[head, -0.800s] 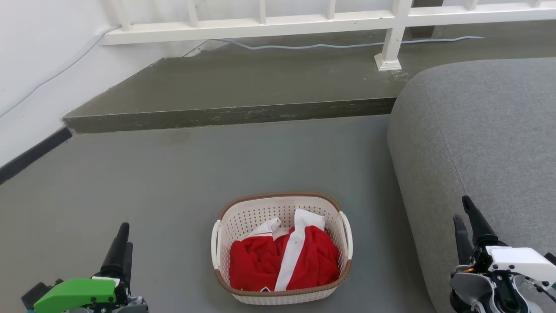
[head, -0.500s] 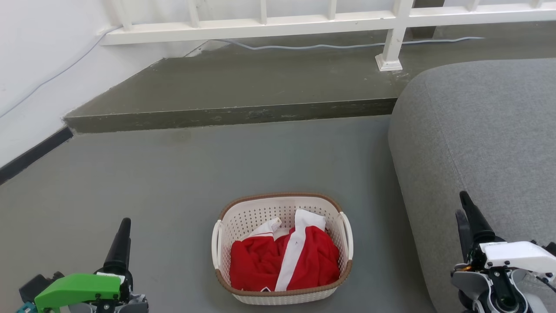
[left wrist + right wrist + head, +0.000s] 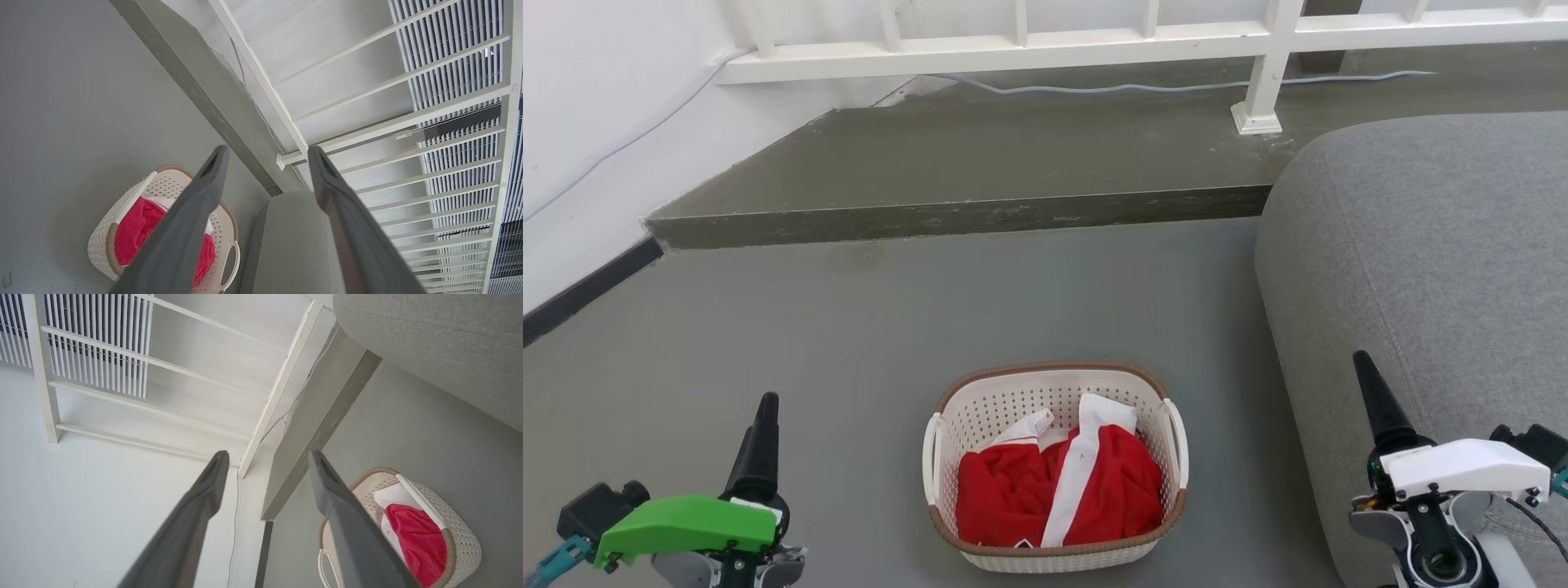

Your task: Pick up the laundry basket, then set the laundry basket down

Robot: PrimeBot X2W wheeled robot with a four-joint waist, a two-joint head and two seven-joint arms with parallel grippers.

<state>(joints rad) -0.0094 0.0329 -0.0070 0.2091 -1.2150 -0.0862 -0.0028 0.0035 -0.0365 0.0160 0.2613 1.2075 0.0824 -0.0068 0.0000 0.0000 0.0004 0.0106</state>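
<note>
Laundry basket (image 3: 1005, 404) on the floor (image 3: 849, 343), between my two empty grippers.

It sits well short of the step (image 3: 956, 214), close beside the sofa (image 3: 1421, 245), with a red garment (image 3: 1013, 498) inside and its white handles facing left and right. My left gripper (image 3: 761, 416) and right gripper (image 3: 1372, 392) flank it at about equal distance, so I judge this a two-handed lift, each reaching inward. I cannot tell its long axis for sure. The head view stacks my fingers and hides their spread. The wrist views show both pairs wide apart and holding nothing. The left wrist view also shows how little room separates the right handle from the sofa.
</note>
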